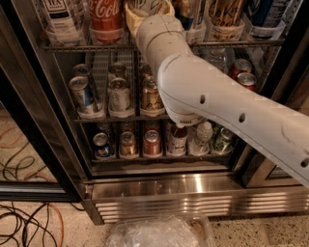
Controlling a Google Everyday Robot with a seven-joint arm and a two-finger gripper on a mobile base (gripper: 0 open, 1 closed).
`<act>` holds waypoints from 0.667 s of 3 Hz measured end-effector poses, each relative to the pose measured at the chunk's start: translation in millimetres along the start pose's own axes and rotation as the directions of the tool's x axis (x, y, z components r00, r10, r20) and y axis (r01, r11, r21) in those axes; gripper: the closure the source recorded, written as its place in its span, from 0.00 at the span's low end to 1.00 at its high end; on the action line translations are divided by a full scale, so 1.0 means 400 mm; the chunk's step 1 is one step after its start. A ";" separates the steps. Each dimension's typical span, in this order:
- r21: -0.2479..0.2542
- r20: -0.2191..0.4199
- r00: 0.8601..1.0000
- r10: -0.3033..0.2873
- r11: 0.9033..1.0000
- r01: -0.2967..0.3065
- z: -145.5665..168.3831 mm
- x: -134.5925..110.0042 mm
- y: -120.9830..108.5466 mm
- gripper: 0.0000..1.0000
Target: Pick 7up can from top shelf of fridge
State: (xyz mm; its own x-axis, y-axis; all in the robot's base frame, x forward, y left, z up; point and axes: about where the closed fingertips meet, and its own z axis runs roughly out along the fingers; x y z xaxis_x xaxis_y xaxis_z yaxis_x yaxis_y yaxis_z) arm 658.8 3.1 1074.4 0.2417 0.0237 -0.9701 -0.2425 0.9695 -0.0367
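Cables [19, 226] lie loose on the floor at far left, outside the black frame of the fridge [193, 200], which looks open so the arm can reach in. On the top shelf [82, 48] a white can with dark lettering stands leftmost, then a red Coca-Cola can [105, 17], each kept in its own lane behind the thin front rail. Just right of the red one is the 7up can [145, 4], white and upright at the front of its lane, only its lower part in frame. The gripper [149, 10] sits right at it, beige casing showing on either side of the can; whether it has closed on the can cannot be told. The white arm [217, 101] climbs from the lower right across the lower racks, likely so the wrist meets the can level. Farther right stand gold cans [227, 17] and a blue one [268, 14].
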 end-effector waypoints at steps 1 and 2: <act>0.000 0.000 1.000 0.000 1.000 0.000 0.000 0.000 0.000 1.00; -0.001 0.018 1.000 -0.007 1.000 0.007 0.001 -0.012 -0.002 1.00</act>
State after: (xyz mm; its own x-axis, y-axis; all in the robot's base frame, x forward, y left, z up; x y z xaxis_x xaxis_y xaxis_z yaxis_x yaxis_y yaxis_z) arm 658.1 2.3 1079.0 0.2602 0.0210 -0.9653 -0.2416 0.9694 -0.0440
